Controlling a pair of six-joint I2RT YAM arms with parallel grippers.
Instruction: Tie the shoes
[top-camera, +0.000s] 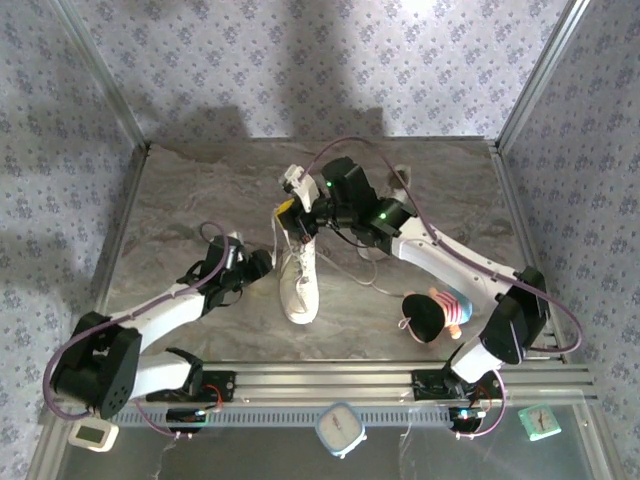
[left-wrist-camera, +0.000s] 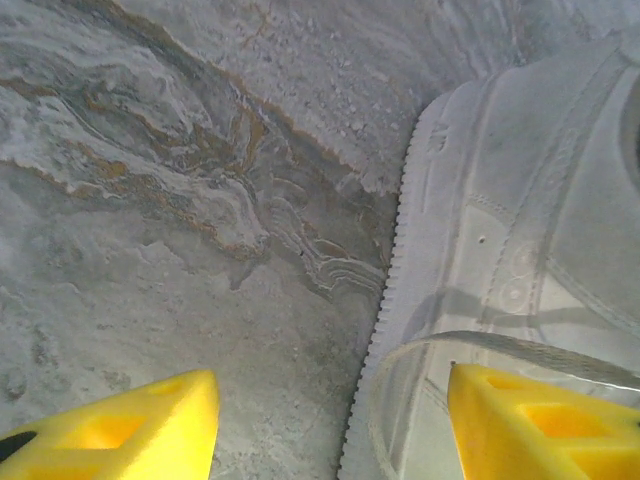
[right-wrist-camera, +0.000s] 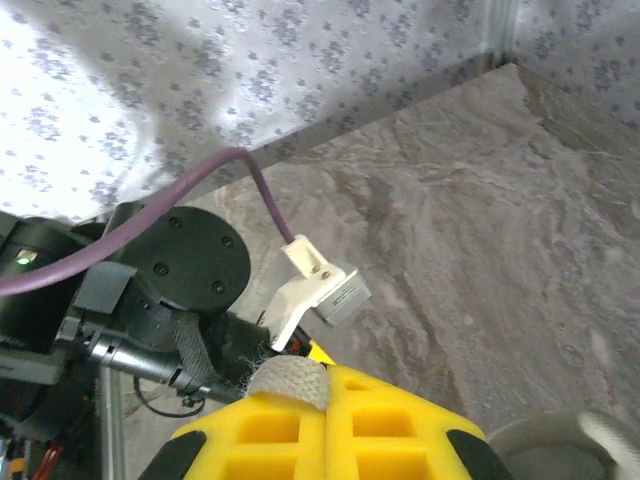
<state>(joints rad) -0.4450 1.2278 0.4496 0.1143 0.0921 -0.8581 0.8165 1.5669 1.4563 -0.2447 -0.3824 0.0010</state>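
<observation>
One white shoe (top-camera: 300, 283) lies mid-table with its toe toward the arms; its side and toothed sole fill the right of the left wrist view (left-wrist-camera: 500, 230). My left gripper (top-camera: 264, 263) sits low at the shoe's left side, open (left-wrist-camera: 330, 430), and a lace loop (left-wrist-camera: 470, 345) arcs between its yellow fingers beside the right one. Above the shoe's heel end my right gripper (top-camera: 288, 213) is shut (right-wrist-camera: 330, 392) on a white lace end (right-wrist-camera: 290, 380). A thin lace (top-camera: 276, 238) runs down from it. A white shape (top-camera: 400, 178) behind the right arm may be the other shoe.
A black-and-pink plush toy (top-camera: 435, 312) lies at the right, near the right arm's base. Patterned walls enclose the marbled table (top-camera: 190, 200) at the back and sides. A metal rail (top-camera: 330, 378) runs along the near edge. A black arm joint (right-wrist-camera: 185, 265) with a purple cable is close to my right fingers.
</observation>
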